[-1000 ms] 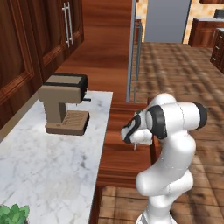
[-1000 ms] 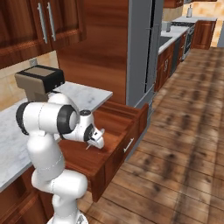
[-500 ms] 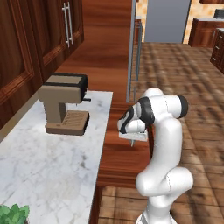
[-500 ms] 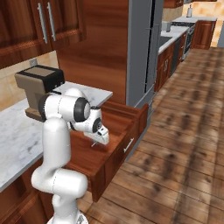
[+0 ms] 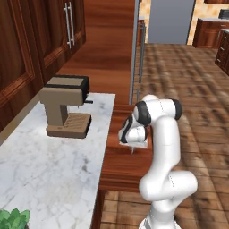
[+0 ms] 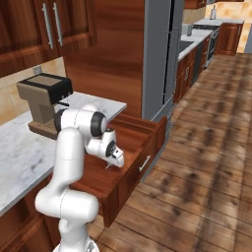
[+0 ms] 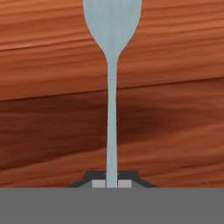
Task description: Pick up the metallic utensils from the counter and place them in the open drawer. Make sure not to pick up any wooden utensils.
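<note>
Projecting straight out from between the closed finger tips, a slim silver-grey metal utensil (image 7: 112,87) has a thin, smooth stem that widens into a flat rounded head at the far end — the end itself is cut off by the frame in the hand view. The gripper (image 7: 112,184) is clamped on the foot of that stem, one small light-grey pad on each side. Behind the utensil lies polished reddish-brown wood with horizontal grain, a darker shadowed band running across it.

From the base cameras the gripper (image 6: 114,160) hangs over the open drawer (image 6: 140,133), a wide shallow box of the same reddish-brown wood with a flat bottom and a steel bar pull on its front. A thin sliver of the utensil (image 5: 133,150) points down from the hand toward the drawer floor — contact with the wood cannot be judged.

Beside the drawer runs a white-grey veined marble top (image 5: 53,156), carrying a boxy brown coffee machine (image 5: 65,105). Panelled wooden cabinet doors (image 5: 42,42) with steel handles stand above.
</note>
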Controlling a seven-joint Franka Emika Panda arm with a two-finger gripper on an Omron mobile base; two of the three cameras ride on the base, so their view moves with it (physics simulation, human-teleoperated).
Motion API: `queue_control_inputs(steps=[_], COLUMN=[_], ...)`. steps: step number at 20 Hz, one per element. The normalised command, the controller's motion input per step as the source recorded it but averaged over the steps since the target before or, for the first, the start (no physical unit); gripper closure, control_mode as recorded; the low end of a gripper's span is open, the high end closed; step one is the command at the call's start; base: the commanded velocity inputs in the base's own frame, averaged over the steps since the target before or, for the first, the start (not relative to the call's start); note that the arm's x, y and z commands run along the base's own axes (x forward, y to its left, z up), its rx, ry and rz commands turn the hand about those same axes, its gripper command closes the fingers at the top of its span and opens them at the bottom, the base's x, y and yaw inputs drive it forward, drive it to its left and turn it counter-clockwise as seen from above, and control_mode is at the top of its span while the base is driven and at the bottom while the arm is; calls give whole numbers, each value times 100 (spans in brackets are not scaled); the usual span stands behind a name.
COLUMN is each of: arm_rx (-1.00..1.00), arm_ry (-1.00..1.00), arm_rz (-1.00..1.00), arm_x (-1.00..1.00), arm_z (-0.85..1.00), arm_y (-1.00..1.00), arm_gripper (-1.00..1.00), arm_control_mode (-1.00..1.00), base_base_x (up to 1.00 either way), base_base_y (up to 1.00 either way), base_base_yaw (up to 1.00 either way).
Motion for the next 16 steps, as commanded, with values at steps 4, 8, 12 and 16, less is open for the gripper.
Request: queue_control_inputs(steps=[4,8,12,16], arm_rx=[-1,2,0,0], arm_ry=[-23,-1,0,0], arm_rz=[0,0,0,0], arm_x=[1,0,0,0], arm_z=[-67,-27,-9,2], arm_y=[0,0,0,0], arm_gripper=[100,100,-100,-100], arm_control_mode=[-100,-100,-100,-100], base_base_x=[0,0,0,0], base_base_y=[0,0,0,0], base_base_yaw=[0,0,0,0])
